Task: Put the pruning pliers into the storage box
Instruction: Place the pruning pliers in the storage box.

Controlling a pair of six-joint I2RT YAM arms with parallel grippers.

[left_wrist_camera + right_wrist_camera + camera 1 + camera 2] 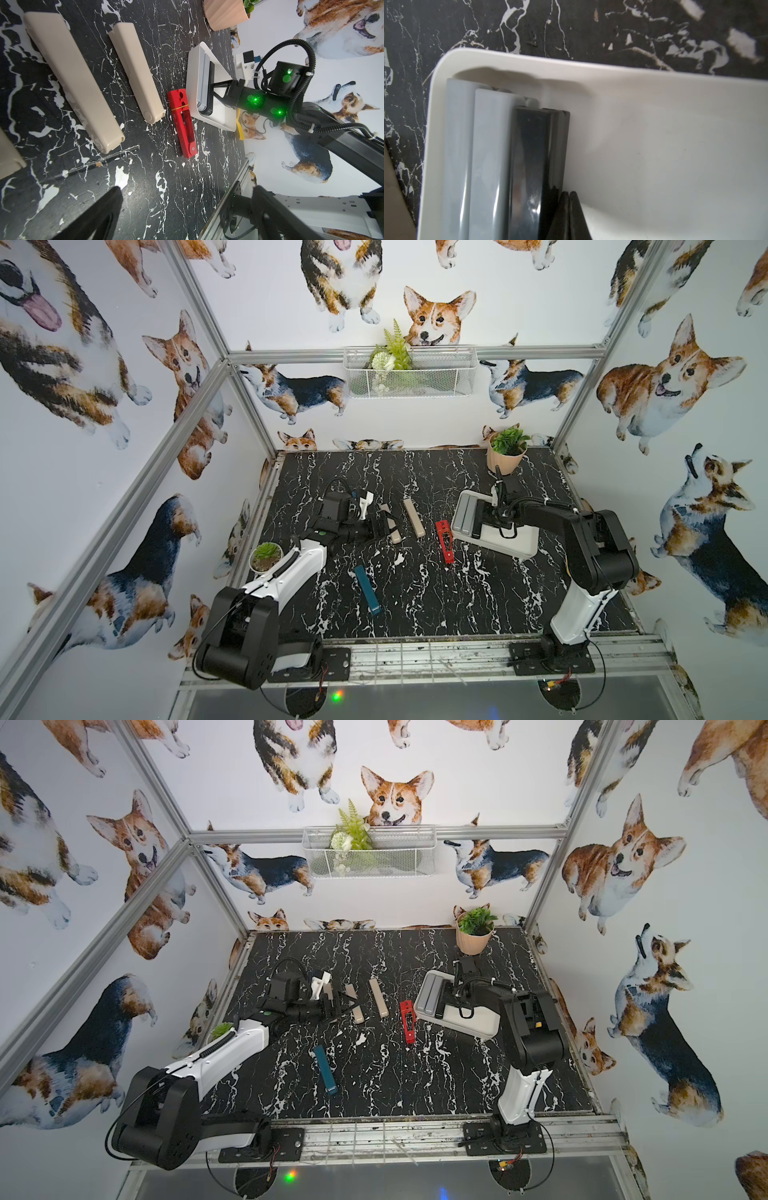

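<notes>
Fingers (577, 214) of the right gripper (569, 207) are pressed together on nothing. They sit low inside the storage box (571, 62), their tips right beside the flank of the black pliers (529, 166) and seemingly touching it. That tool lies flat next to two grey pliers (483, 155), all three packed parallel along one end of the box.

The likely next target for this arm is the red pliers (444, 541). It lies on the table just outside that same end wall, beyond the stored three from the claw, with its long axis roughly parallel to theirs. The packed tools and the box rim stand between, so the claw would have to lift clear first.

The beige pliers (413, 517) and the teal pliers (368, 589) lie nearer the left gripper (379, 526), whose jaws look spread and empty.
</notes>
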